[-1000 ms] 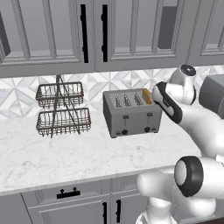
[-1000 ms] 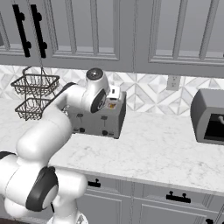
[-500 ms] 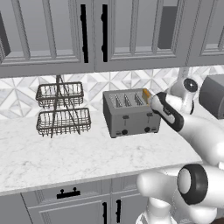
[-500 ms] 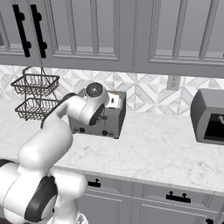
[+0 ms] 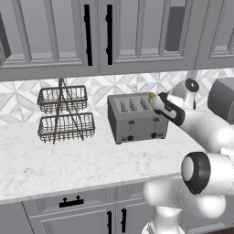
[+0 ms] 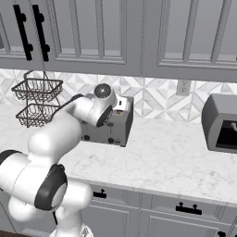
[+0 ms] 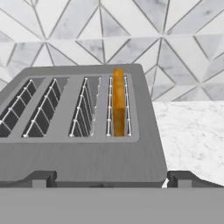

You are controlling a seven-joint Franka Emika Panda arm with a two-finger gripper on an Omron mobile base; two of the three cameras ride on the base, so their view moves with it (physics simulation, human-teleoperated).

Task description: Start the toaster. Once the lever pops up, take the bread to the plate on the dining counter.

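Right now my fingers (image 7: 111, 179) spread wide, holding nothing, hovering just above front edge of toaster (image 5: 135, 119). Toaster sits on marble surface (image 5: 55, 164) against tiled backsplash (image 7: 175, 52), wire basket (image 5: 64, 114) well apart. Bread (image 7: 118, 103) stands upright in rightmost slot, orange crust edge showing. Judge slice light, soft, crumbly, easily crushed; pinch gently across flat faces at top edge. Toaster itself rigid, heavy; lever needs firm downward push.
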